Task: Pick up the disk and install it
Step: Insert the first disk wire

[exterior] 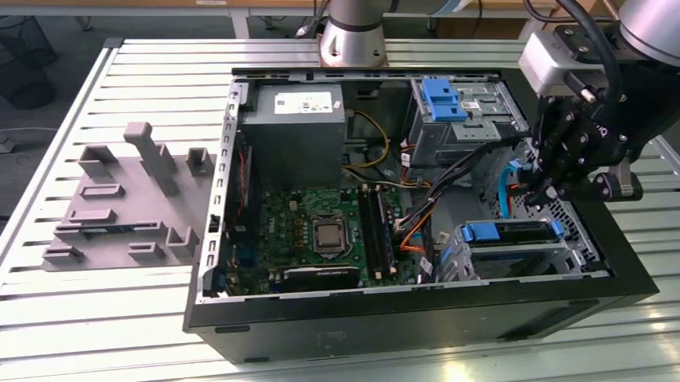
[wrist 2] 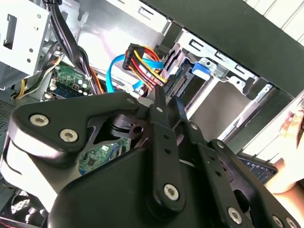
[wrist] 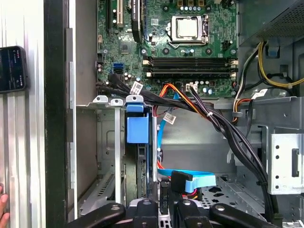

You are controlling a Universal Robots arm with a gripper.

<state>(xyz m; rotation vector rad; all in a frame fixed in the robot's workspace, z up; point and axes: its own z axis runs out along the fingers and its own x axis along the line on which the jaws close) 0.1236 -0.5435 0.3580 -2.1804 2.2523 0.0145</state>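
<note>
The disk (exterior: 508, 232), framed by its blue carrier, sits in the drive cage at the corner of the open computer case (exterior: 425, 318) on the exterior view's right. The first wrist view shows the disk (wrist: 137, 129) edge-on in the cage slot. In the second wrist view its blue handle (wrist 2: 199, 69) pokes out of the cage. My gripper (exterior: 537, 191) hangs just above the case beside that cage. In both wrist views the gripper (wrist 2: 168, 97) (wrist: 164, 204) is at the disk's cable end, close to a blue data cable (wrist: 194, 179) and a coloured power lead (wrist 2: 142, 61).
A lone blue bracket (exterior: 441, 99) lies in the far drive cage. The grey power box (exterior: 292, 127), the motherboard (exterior: 318, 231) and black cable bundles (wrist: 228, 137) fill the case. A grey fixture plate (exterior: 127, 199) sits at the exterior view's left. A person's hand (wrist 2: 289, 133) and a phone (wrist: 12, 69) are outside the case wall.
</note>
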